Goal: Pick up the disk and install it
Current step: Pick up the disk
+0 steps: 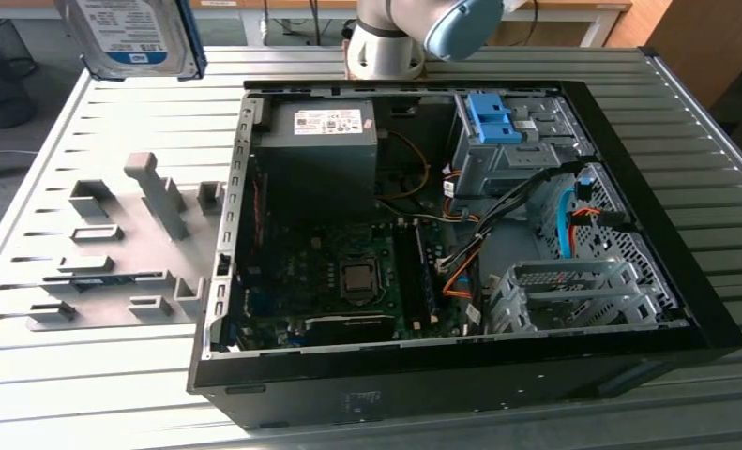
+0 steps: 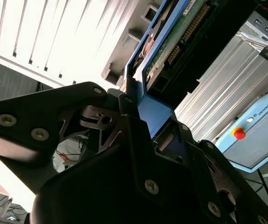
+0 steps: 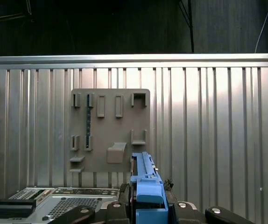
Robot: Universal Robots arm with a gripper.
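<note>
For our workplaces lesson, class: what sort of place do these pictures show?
Probably a robotics lab or test cell: a grey-and-blue robot arm stands by a ribbed aluminium table bearing an open black computer case; the gripper clamps a silver hard drive with blue rails.

Arm [image 1: 393, 42]: silver joint with a blue end cap, standing at the counter's far edge in the exterior view. Its upper links run out of frame.

Hand [image 2: 153, 114]: black, two-fingered, seen from behind its body in both wrist views. Linkage plates and bolt heads show on either side.

Fingers [image 2: 126, 100]: clamped tight, one on each side of a blue side rail of the disk [image 1: 133, 37], both touching it.

Hand carries the disk clear of the counter, over the far corner on the exterior view's left.
</note>
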